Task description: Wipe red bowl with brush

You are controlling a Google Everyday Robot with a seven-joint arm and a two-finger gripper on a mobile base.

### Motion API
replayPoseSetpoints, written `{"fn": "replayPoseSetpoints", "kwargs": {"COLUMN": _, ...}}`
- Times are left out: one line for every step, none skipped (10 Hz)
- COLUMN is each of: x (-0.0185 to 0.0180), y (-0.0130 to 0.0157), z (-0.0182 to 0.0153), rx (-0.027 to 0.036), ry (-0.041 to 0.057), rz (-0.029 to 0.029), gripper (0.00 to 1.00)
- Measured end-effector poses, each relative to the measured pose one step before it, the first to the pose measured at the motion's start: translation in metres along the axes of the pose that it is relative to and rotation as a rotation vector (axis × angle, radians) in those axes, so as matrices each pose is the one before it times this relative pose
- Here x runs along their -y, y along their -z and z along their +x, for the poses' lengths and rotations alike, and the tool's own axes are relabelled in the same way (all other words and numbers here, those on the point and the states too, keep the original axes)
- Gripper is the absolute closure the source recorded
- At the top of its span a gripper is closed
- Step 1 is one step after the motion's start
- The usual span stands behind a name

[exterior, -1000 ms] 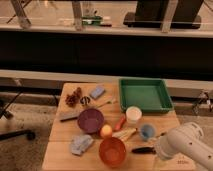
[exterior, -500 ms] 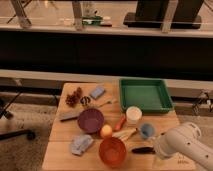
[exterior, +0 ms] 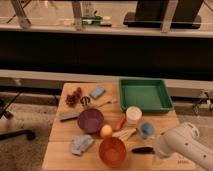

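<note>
The round orange-red plastic bowl (exterior: 112, 151) sits at the wooden tabletop's (exterior: 59, 150) front edge; the slim black brush (exterior: 142, 149) lies just beside it, the claw (exterior: 157, 148) at the brush's far end, its grip impossible to tell

- The white arm (exterior: 186, 146) lies across the lower right corner, its thick rounded link slanting up and to the left.
- The hand (exterior: 157, 149) is at the arm's left end — low over the front right part of the tabletop (exterior: 62, 150), largely hidden by the white casing.
</note>
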Motion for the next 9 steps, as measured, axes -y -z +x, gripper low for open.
{"fn": "replayPoseSetpoints", "kwargs": {"x": 0.00074, "y": -0.00212, "z": 0.00071, "rx": -0.00339, "ry": 0.00122, "rz": -0.00069, "gripper": 0.2}}
{"fn": "replayPoseSetpoints", "kwargs": {"x": 0.00051, "y": -0.00127, "z": 0.00049, "rx": -0.00161, "ry": -0.00042, "rz": -0.00055, "gripper": 0.2}}
{"fn": "replayPoseSetpoints", "kwargs": {"x": 0.00078, "y": -0.00146, "z": 0.00019, "rx": -0.00106, "ry": -0.00041, "rz": -0.00069, "gripper": 0.2}}
{"fn": "replayPoseSetpoints", "kwargs": {"x": 0.00046, "y": -0.00133, "z": 0.00039, "rx": -0.00279, "ry": 0.00033, "rz": -0.00266, "gripper": 0.2}}
{"fn": "replayPoseSetpoints", "kwargs": {"x": 0.00052, "y": -0.00125, "z": 0.00027, "rx": -0.00249, "ry": 0.0, "rz": -0.00111, "gripper": 0.2}}
{"fn": "replayPoseSetpoints", "kwargs": {"x": 0.00012, "y": -0.00067, "z": 0.00001, "rx": -0.00133, "ry": 0.00049, "rz": -0.00119, "gripper": 0.2}}
{"fn": "replayPoseSetpoints", "kwargs": {"x": 0.00035, "y": -0.00068, "z": -0.00015, "rx": -0.00171, "ry": 0.00085, "rz": -0.00062, "gripper": 0.2}}
{"fn": "replayPoseSetpoints", "kwargs": {"x": -0.0002, "y": -0.00069, "z": 0.0001, "rx": -0.00253, "ry": 0.00106, "rz": -0.00242, "gripper": 0.2}}
{"fn": "replayPoseSetpoints", "kwargs": {"x": -0.00033, "y": -0.00054, "z": -0.00002, "rx": -0.0012, "ry": 0.00078, "rz": -0.00184, "gripper": 0.2}}
